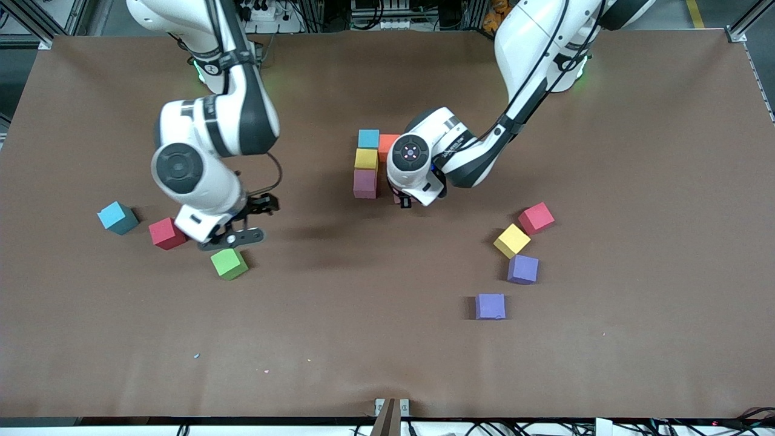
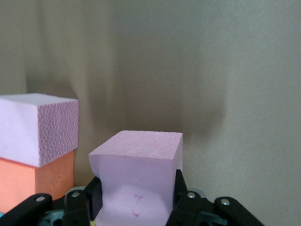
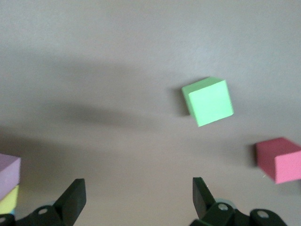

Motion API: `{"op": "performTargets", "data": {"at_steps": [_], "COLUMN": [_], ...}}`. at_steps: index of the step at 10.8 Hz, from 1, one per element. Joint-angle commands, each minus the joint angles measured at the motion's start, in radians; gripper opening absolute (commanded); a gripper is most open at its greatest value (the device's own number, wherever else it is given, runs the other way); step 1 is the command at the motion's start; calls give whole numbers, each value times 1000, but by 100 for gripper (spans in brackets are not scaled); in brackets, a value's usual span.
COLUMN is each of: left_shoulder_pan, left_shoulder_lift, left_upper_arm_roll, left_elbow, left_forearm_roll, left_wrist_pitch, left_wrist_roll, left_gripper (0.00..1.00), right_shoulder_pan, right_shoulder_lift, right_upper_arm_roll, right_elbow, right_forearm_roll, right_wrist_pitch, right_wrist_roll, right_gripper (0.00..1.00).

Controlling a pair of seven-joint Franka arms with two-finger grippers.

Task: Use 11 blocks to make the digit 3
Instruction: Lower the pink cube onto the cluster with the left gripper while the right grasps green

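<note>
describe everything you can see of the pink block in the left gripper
The pink block is a small pale pink cube of matte, grainy foam with fairly sharp edges and a faint mark on one face. It sits upright, pinched on two opposite sides by the left gripper, whose fingers press slightly into the foam. It is beside the partly built digit 3, close to a pink cube lying next to an orange one, not touching them.

Both arms wear glossy white shells with dark grey joint bands, black cables clipped along the links and green lights near their bases; each claw has black fingers (image 3: pixel 75 200) with silver screws
</note>
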Motion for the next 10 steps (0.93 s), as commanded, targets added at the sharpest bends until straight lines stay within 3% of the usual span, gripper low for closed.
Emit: {"op": "performTargets", "data": {"at_steps": [1, 4, 8, 10], "left_shoulder_pan": [-43, -68, -83, -89], "left_shoulder_lift": [26, 39, 58, 69], "left_upper_arm_roll": [23, 37, 37, 37], "left_elbow": [41, 57, 77, 93], "left_forearm_roll": [22, 28, 36, 41], "left_wrist_pitch": [1, 1, 2, 1], "left_wrist_roll": [-26, -32, -25, -25], "left_gripper": [0, 0, 0, 0], "right_shoulder_pan": [-26, -78, -271, -303], "right_shoulder_lift": [31, 67, 108, 145], "right_upper_arm_roll": [6, 18, 175, 183], "right_elbow": [18, 17, 46, 53], "right_forearm_roll": [-13, -5, -4, -2], "right_wrist_pitch": [34, 103, 183, 231], "right_wrist_roll": [-88, -177, -433, -526], "right_gripper": [100, 100, 100, 100]}}
